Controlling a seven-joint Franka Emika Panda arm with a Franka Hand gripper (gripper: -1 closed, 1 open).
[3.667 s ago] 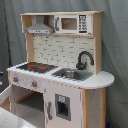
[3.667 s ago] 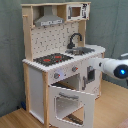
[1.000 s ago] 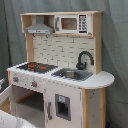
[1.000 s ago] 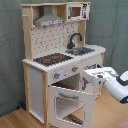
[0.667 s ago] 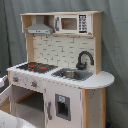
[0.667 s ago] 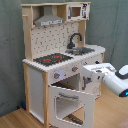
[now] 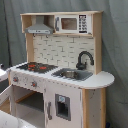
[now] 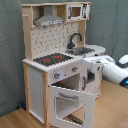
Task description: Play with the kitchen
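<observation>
The kitchen [image 7: 65,75] [image 8: 55,65] is a tall white and light-wood toy that shows in both exterior views. It has a black-red hob [image 7: 36,66] [image 8: 51,59], a sink [image 7: 72,75], a black faucet [image 7: 84,59] [image 8: 74,39], a grey hood [image 7: 39,28] and a small microwave [image 7: 74,24]. Its windowed oven door [image 8: 70,104] hangs open, swung outward. In the second exterior view my white arm [image 8: 114,71] reaches in from the right. My gripper [image 8: 90,77] sits at the kitchen's front, just right of the oven opening, at about counter height.
A grey curtain [image 7: 115,50] hangs behind the kitchen. The toy stands on a wooden floor [image 8: 15,119]. A lower cupboard door with a small dark window [image 7: 62,106] is closed under the sink.
In the second exterior view my arm has come in from the right edge, leftward to the kitchen's front. The oven door stays open.
</observation>
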